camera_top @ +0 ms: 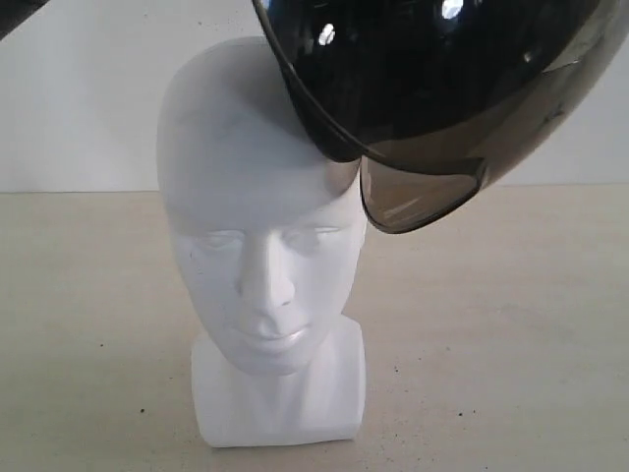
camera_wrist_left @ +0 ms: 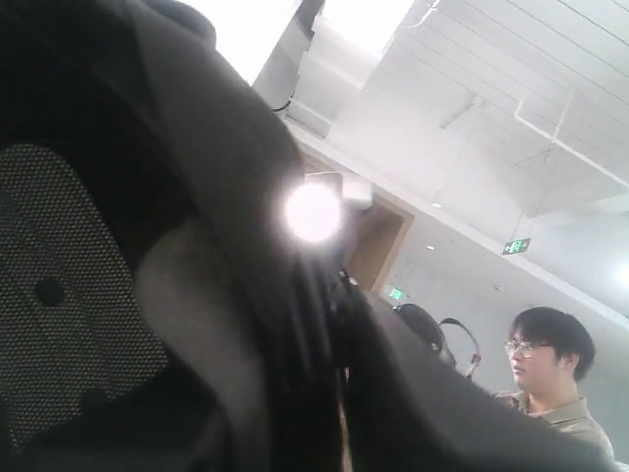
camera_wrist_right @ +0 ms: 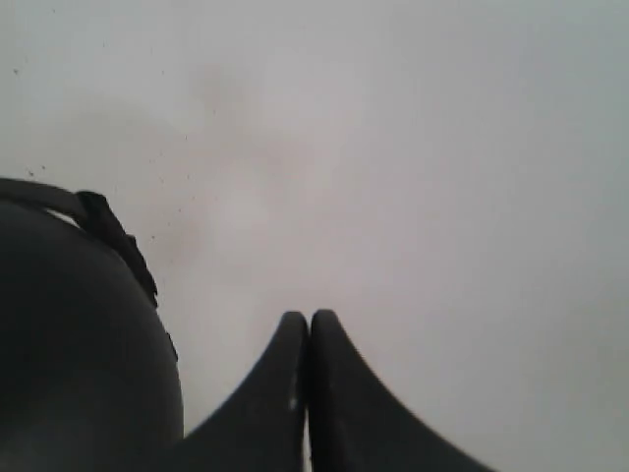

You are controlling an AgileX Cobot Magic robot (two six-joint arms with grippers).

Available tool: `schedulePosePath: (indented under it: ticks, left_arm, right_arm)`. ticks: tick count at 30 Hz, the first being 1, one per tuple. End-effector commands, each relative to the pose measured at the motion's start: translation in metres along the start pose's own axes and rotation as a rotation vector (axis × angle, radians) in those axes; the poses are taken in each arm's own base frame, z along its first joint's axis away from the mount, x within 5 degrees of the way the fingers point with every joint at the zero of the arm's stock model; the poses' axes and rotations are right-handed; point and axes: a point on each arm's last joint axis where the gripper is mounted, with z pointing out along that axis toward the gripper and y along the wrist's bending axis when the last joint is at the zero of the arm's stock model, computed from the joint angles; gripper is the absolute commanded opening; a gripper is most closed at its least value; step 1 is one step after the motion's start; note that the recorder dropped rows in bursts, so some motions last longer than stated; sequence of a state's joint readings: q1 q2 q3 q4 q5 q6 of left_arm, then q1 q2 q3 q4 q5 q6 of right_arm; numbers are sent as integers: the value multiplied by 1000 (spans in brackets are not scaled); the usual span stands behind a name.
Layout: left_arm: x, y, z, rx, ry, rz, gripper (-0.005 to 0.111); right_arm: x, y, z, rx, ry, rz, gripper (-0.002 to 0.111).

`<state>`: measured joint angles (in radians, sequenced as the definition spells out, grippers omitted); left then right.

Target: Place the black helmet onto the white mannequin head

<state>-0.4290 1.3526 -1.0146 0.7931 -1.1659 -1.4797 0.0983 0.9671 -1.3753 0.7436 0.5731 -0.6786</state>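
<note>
The black helmet (camera_top: 432,69) hangs in the air at the top right, tilted, with its smoky visor (camera_top: 423,197) beside the crown of the white mannequin head (camera_top: 260,246). The head stands upright on its blocky neck base, facing the camera. Only a dark part of one gripper shows in the top left corner of the exterior view. In the left wrist view the helmet's mesh lining (camera_wrist_left: 59,295) fills the side, and my left gripper (camera_wrist_left: 339,393) is a dark blur clamped on its edge. My right gripper (camera_wrist_right: 309,324) is shut with nothing between its fingers, next to the helmet's shell (camera_wrist_right: 69,344).
The mannequin head stands on a beige table (camera_top: 511,324) in front of a white wall (camera_top: 79,98). A person (camera_wrist_left: 550,364) with glasses and a ceiling with lights appear in the left wrist view.
</note>
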Motion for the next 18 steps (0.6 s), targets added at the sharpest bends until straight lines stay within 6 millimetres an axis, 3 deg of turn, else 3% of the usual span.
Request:
schedulePosePath:
  ticks: [1,4,11,18]
  left_arm:
    - [-14,-8,-2,47,-105,70,5]
    - [-14,-8,-2,46,-108,78,5]
    - [-10,-7,-3,44,-80,98,5]
    - [-4,1,-12,1,-80,91,5]
  right_arm:
    - [-8,4,-6,-27,-3,-33,0]
    - [3,6,4,-98,88,13,0]
    - [-2,12,9,-184,23,91,0]
    - [9,12,25,-265,95,155,0]
